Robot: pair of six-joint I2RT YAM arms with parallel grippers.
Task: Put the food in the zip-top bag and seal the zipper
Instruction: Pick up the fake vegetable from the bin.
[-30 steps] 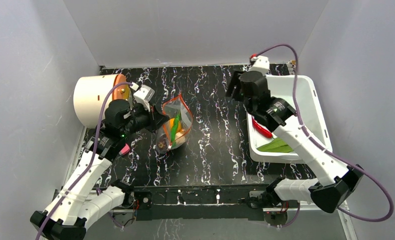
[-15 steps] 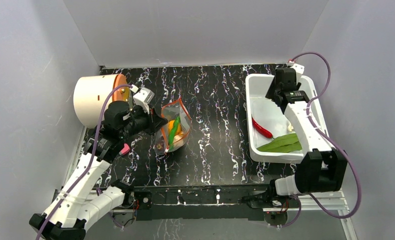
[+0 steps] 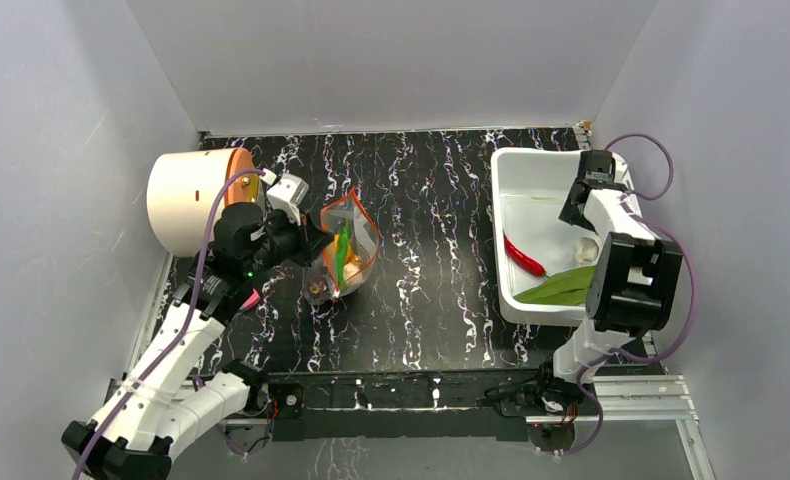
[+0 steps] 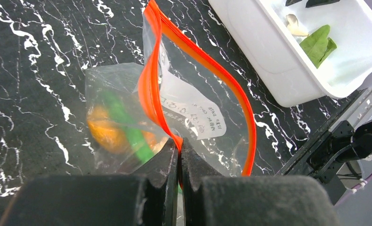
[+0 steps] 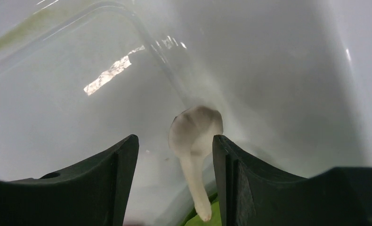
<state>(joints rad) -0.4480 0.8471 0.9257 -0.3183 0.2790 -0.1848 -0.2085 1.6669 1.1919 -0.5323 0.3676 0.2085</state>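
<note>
A black marbled table (image 3: pixel 431 290) carries everything; on its right side sits a white bin (image 3: pixel 543 215), and at the far left a cream cylinder (image 3: pixel 186 200) lies on its side; the bag (image 3: pixel 349 248) stands left of centre, just right of the cylinder, its mouth gaping upward and a white label facing the near side; the left gripper (image 4: pixel 179 151) has its jaws pressed together on the left side of the zipper (image 4: pixel 212 70), which runs as an orange-red loop around the open mouth; the right gripper (image 5: pixel 174 143) reaches down into the far right part of the bin with its jaws spread wide on either side of the whitish mushroom; a green leaf (image 3: pixel 561 288) and a red chilli (image 3: pixel 523 256) lie on the bin floor nearer the arms; inside the bag rest an orange fruit (image 4: pixel 104 132) and a slim green pepper (image 4: pixel 127 127), both blurred behind the plastic.
</note>
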